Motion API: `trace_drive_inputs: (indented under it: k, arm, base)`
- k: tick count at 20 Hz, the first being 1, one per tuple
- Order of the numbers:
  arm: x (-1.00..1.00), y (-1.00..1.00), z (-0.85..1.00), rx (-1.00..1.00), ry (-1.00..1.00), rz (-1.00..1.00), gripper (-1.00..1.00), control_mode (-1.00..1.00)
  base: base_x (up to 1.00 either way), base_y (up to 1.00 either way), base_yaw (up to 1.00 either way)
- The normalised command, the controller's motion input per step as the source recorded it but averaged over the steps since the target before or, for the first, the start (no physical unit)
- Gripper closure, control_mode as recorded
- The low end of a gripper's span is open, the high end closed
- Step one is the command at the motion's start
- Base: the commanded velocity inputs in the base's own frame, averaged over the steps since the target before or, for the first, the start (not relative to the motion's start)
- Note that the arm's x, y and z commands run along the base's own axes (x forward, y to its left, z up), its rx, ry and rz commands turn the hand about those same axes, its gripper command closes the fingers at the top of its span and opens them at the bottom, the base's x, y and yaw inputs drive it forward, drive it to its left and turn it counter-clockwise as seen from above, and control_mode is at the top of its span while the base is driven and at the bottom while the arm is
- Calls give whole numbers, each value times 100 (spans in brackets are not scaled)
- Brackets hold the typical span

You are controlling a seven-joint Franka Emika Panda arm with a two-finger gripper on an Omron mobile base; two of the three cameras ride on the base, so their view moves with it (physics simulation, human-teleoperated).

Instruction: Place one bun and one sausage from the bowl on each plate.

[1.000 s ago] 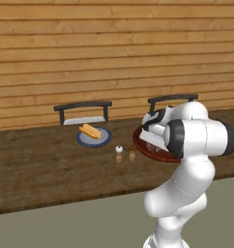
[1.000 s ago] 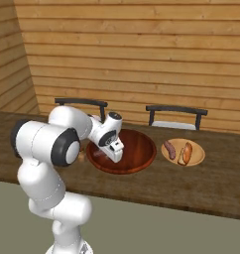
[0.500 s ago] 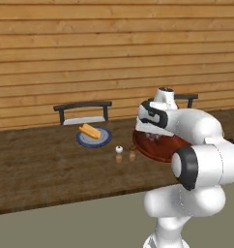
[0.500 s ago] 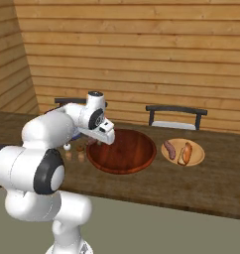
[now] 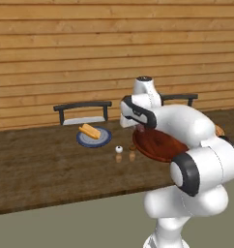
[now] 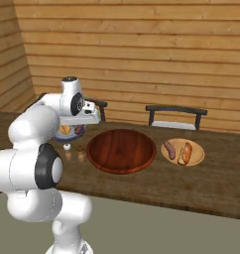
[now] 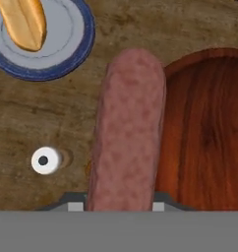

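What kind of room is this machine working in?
Probably a kitchen or dining spot: a dark wooden counter against plank walls, plates with food, a big serving bowl, and a sausage held in the jaws.

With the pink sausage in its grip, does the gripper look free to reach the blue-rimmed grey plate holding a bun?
Probably yes: the blue-rimmed grey plate has bare space beside the bun, and only open wooden counter lies between it and the held sausage.

Arm is all glossy white rounded shells, pretty chunky, with fat ball-like segments stacked up from a white pedestal. Black rings sit where the joints meet, and there's a dark cap on top of the wrist section. The hand block has a black band wrapped round it. Fingers look like small grey squared-off tips on a dark base.
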Motion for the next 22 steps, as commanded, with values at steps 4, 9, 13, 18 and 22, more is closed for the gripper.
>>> trace_drive_inputs:
  k: [4,9,13,18,22]
  arm:
    - [89,33,-15,6,-1,24,100,-100]
    - [100,69,-6,0,11,26,100,-100]
    - [89,44,-32,0,3,20,100,-100]
    - [48,31,-55,0,0,14,100,-100]
    - [37,8,-38,0,1,10,100,-100]
  base:
    - [0,0,0]
    - [0,0,0]
    - [0,0,0]
    - [0,0,0]
    - [0,0,0]
